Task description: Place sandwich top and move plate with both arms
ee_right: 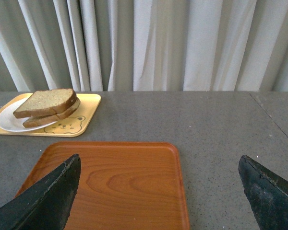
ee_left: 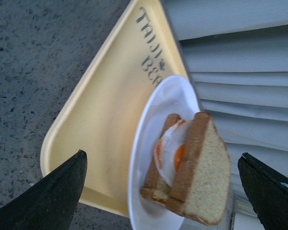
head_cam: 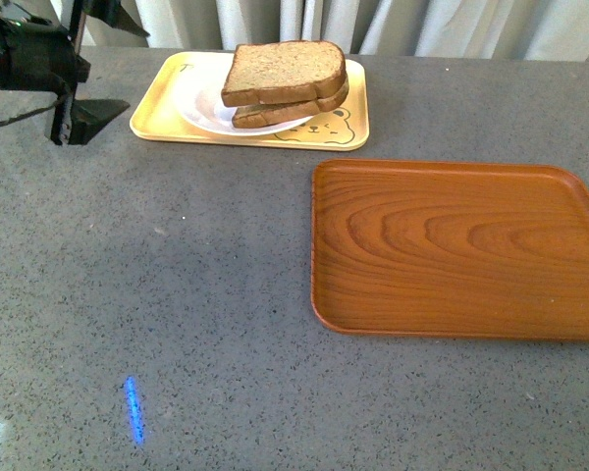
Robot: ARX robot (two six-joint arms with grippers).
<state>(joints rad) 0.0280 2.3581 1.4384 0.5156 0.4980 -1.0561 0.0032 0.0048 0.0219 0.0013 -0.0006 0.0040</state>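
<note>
Front view gives me the squarish brown wholegrain bread slice (head_cam: 283, 71) already sitting on top of the sandwich, on the round white plate (head_cam: 204, 110), which rests in the yellow rectangular bear-print tray (head_cam: 346, 132) at the far side of the grey speckled tabletop (head_cam: 157, 285). I see the brown wood-grain tray (head_cam: 456, 250) nearer to me, off to the right, bare. My left gripper (ee_left: 168, 191) hangs just beside the yellow tray's left end, its fingers (ee_left: 53, 196) spread wide and holding nothing; through its wrist camera I see fried egg (ee_left: 170, 153) between the slices. My right gripper (ee_right: 158, 191) is out of the front view, with the wooden tray ahead of it, fingers (ee_right: 48, 199) spread apart, empty.
</note>
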